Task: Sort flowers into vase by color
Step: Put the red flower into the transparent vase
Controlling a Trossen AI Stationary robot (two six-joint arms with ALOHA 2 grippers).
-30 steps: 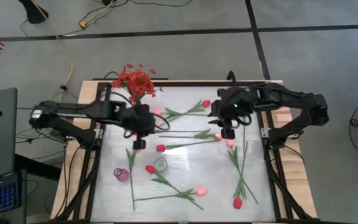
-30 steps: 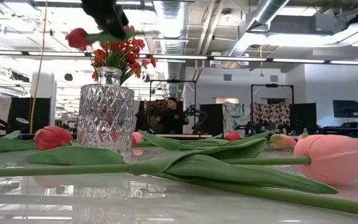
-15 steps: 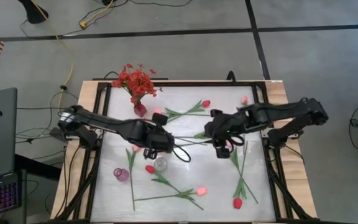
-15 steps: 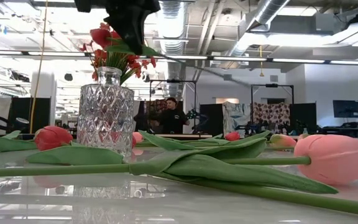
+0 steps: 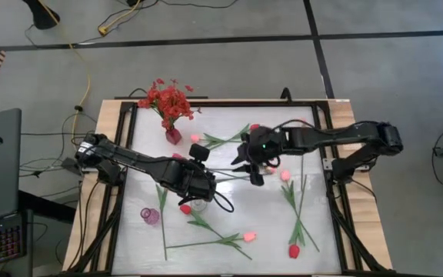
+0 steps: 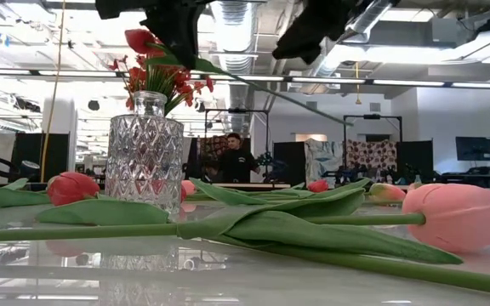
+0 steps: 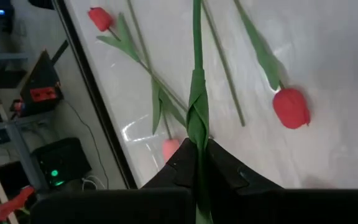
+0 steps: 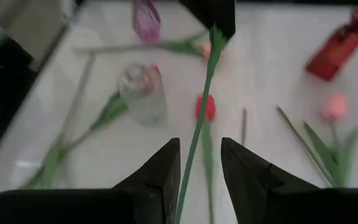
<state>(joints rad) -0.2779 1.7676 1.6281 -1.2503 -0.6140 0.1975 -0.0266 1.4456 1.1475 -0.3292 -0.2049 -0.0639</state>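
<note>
My left gripper is shut on a red tulip above the clear glass vase. The tulip's bud shows beside the fingers, and its green stem runs toward my right gripper. That gripper is open, with one finger on either side of the stem. A red vase holds a spray of red blossoms. A small purple vase stands on the table near the glass vase. My left gripper pinches the red tulip's stem between its two fingers where a leaf wraps the stem, close to the bud. The tulip is lifted clear of the table. Its long stem runs out past the fingertips and slants down toward my right gripper.
Loose tulips lie flat on the white table: pink ones, red ones. In the low view a pink bud and leaves lie close. A person stands far behind.
My left gripper has carried the red tulip from beside the red vase toward the table's right and near side, to above the glass vase. My right gripper has moved toward the table's left, to the stem, and now shows in the low view.
</note>
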